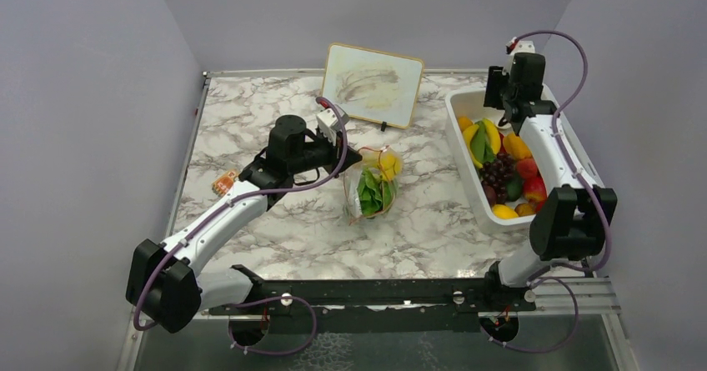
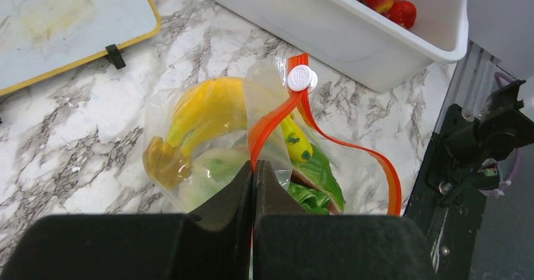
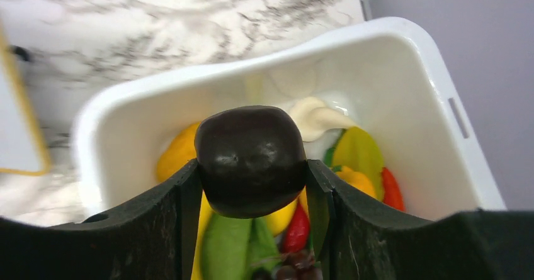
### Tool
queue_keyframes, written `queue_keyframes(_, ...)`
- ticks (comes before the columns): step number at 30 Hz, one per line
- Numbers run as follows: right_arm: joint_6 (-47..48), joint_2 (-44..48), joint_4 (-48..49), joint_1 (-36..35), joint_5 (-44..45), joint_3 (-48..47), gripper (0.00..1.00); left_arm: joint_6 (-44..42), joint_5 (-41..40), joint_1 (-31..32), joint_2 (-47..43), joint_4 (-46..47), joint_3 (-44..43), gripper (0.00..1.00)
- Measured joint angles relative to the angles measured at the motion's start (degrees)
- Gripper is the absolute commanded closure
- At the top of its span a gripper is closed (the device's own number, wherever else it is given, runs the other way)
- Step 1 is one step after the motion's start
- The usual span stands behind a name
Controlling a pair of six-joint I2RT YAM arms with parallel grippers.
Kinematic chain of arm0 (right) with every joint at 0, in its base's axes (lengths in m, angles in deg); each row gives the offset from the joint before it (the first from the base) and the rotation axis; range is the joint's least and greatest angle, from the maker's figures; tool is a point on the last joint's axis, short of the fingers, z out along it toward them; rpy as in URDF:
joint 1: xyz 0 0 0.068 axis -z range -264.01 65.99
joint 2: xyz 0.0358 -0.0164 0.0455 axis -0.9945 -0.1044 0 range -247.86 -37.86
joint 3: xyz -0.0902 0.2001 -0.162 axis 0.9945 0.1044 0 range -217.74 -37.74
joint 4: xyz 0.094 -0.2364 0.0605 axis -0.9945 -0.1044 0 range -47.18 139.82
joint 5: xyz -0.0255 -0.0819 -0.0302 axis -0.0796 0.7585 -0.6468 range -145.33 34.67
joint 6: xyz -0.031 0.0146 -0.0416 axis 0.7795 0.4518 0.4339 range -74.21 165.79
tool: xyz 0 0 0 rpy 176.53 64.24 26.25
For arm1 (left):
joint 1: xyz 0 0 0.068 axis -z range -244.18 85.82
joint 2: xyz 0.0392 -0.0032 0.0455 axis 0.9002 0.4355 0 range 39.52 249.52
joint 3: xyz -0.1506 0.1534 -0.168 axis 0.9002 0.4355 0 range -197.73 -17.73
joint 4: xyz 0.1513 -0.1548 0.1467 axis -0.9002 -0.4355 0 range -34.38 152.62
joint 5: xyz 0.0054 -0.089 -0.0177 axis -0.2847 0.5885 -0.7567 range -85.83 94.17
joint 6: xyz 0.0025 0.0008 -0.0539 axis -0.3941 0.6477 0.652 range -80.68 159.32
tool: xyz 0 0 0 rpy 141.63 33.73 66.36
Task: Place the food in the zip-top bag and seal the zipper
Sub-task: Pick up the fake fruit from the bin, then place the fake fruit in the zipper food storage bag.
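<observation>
The clear zip-top bag (image 1: pixel 372 189) lies mid-table, holding a yellow banana (image 2: pixel 211 110) and green lettuce (image 2: pixel 320 178). Its red-orange zipper (image 2: pixel 272 124) stands apart at the mouth, with a white slider (image 2: pixel 301 77) at the far end. My left gripper (image 2: pixel 254 170) is shut on the zipper strip at the bag's far left corner. My right gripper (image 3: pixel 252 167) hangs over the far end of the white tub (image 3: pixel 390 31), shut on a dark round food piece (image 3: pixel 250 148). More food (image 1: pixel 502 169) fills the tub: grapes, red, yellow and green pieces.
A yellow-framed board (image 1: pixel 373 83) stands propped at the back centre. A small orange card (image 1: pixel 223 182) lies by the left arm (image 1: pixel 225 213). The tub's long wall (image 1: pixel 477 189) runs along the table's right side. A black rail (image 1: pixel 375 292) crosses the near edge.
</observation>
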Motion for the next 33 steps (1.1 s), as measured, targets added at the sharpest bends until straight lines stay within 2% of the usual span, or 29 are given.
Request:
queue_keyframes(5,-6.8,5.9,0.3,-3.1,-3.8,0.8,0.63,0.9,-2.0,-0.7,-0.1,0.2,0.0,1.0)
queue_keyframes(14,-12.6,10.4,0.4,-10.8,-13.2,3.8,0.63,4.9,-6.1,-1.0,-0.1,0.5,0.0,1.0)
queue_keyframes(21,-15.0,17.6,0.3,-21.8,-19.8,9.7,0.63,7.7,-6.5,-1.0,1.6,0.3,-2.5,1.0)
queue_keyframes(27,-16.5,24.3,1.8,-33.4,-21.4,14.1,0.64,10.0,-6.5,-1.0,2.1,0.2,-4.4,1.0)
queue_keyframes(33,-17.8,30.4,4.9,-38.7,-22.2,17.6,0.64,11.2,-6.5,-1.0,3.2,0.2,-5.3,1.0)
